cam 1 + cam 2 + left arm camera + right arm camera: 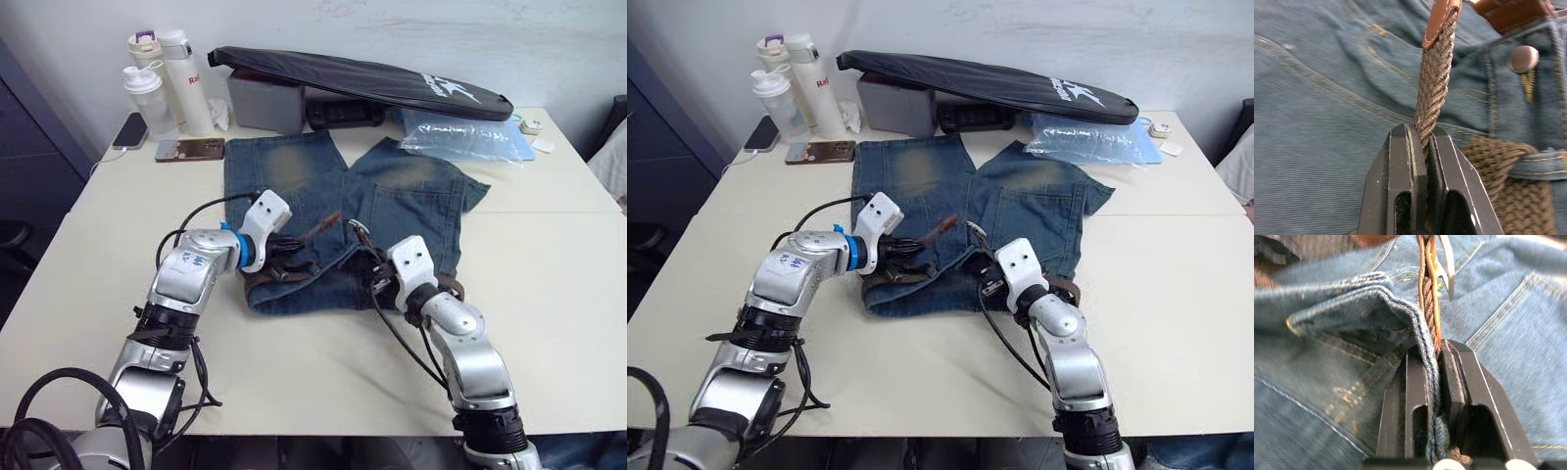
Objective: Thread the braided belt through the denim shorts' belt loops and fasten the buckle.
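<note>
— Where are the faded blue denim shorts [392,196] lying?

— Flat on the pale table [549,294], waistband toward the near edge, both legs with their yellowish worn patches pointing to the far side.

— And the dark-brown braided belt [1432,83]?

— Along the waistband. In the left wrist view part of it passes under a blue denim belt loop [1540,164], just beside a round silver metal button [1523,58]. The tan leather tip [1437,22] lifts off the denim near the middle of the shorts.

— What is the left gripper [1422,139] doing?

— Its two black fingers are pressed together on the braided strap, just below that tan tip.

— The right gripper [1436,352]?

— Clamped narrow too, pinching the belt together with a folded edge of the waistband. The silver metal buckle [1445,264] sticks up just beyond its fingertips.

— So the buckle is not fastened?

— No, the tip and the buckle are apart, one at each gripper.

— Anything else on the table?

— At the far left, white bottles [162,83] and two phones [189,149]. Along the far edge, a long black padded bag [362,78] lying over a grey box [265,103], and a clear plastic packet [465,137] to the right.
</note>
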`<action>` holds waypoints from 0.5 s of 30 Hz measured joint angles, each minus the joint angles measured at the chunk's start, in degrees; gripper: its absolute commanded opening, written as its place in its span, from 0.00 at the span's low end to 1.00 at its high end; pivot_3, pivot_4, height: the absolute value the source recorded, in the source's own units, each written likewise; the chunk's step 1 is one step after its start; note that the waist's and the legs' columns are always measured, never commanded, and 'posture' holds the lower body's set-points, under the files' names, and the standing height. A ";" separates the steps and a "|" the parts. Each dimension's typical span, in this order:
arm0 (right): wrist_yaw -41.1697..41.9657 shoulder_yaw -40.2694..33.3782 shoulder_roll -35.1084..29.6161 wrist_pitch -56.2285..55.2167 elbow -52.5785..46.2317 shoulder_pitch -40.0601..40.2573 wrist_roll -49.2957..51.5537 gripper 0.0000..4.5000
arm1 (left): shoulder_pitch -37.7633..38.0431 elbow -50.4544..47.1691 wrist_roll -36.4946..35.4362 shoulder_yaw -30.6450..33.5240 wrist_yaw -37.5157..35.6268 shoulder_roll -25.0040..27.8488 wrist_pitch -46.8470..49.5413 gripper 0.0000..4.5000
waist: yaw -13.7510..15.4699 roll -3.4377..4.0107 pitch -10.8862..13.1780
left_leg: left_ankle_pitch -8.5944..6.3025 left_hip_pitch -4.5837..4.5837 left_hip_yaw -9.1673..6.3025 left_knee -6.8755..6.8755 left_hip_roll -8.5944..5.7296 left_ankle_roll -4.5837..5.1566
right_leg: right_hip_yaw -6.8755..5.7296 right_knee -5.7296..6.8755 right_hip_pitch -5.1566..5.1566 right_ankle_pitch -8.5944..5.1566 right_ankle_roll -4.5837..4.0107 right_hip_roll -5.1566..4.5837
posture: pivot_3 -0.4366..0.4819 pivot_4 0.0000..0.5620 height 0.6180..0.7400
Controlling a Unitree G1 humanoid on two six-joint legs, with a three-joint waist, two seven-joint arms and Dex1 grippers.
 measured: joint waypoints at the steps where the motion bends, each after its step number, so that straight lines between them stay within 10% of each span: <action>1: -0.78 -0.69 0.78 1.59 -0.33 -0.27 1.22 0.01 | 0.00 -0.94 -0.53 -0.04 0.33 -0.54 1.67 0.00 | 0.01 0.02 -0.01 | 0.00 0.00 0.00 -0.01 0.00 0.00 | -0.01 0.00 0.00 0.00 0.00 0.00 | 0.48 0.27 1.00; 15: -3.68 1.89 -0.59 5.71 -3.74 -0.49 3.73 0.01 | -0.09 -2.38 -1.57 -1.94 3.39 -3.79 5.34 0.00 | -0.09 0.03 -0.03 | -0.01 -0.01 0.01 -0.09 -0.02 -0.02 | 0.02 -0.38 -0.03 0.00 0.00 0.02 | 0.48 0.27 1.00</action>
